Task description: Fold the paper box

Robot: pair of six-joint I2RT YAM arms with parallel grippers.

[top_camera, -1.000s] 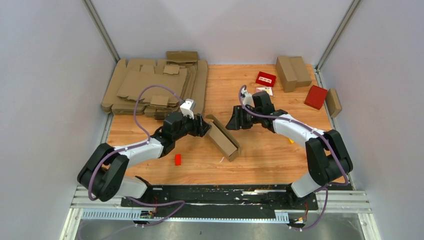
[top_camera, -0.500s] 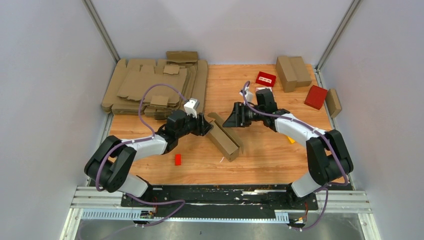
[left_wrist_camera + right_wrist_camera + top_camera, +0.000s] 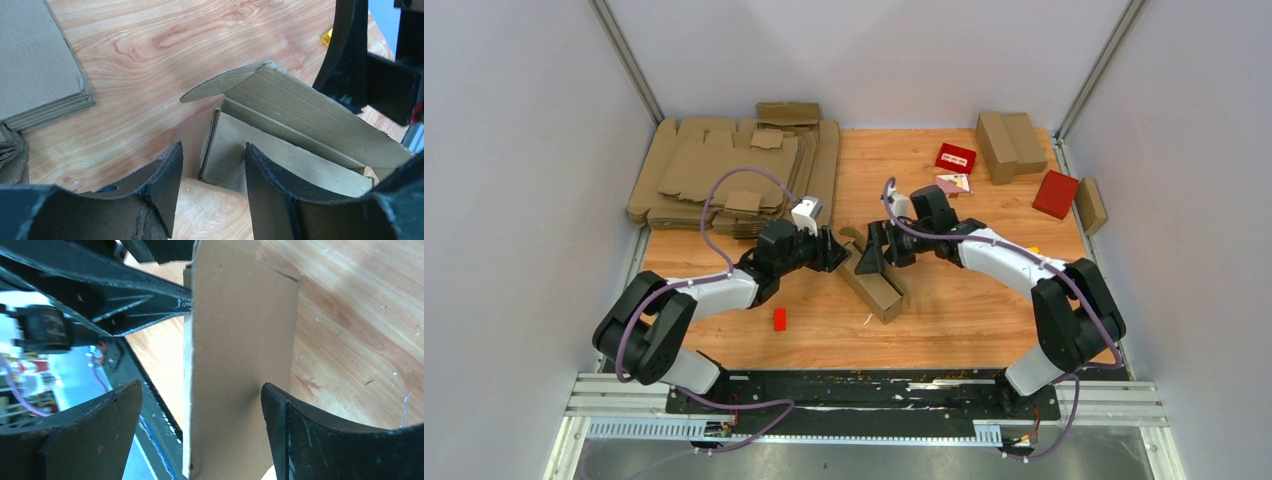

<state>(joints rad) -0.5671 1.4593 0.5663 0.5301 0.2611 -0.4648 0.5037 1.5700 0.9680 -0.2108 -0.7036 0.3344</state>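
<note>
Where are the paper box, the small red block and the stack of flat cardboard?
paper box point(image 3: 876, 288): top external view, long side wall.
small red block point(image 3: 779, 319): top external view, upper face.
stack of flat cardboard point(image 3: 686, 170): top external view, uppermost sheet.

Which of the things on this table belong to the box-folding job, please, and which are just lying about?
In the job:
- paper box, partly folded

Lying about:
- stack of flat cardboard blanks
- red boxes
- folded brown boxes
- small red block
</note>
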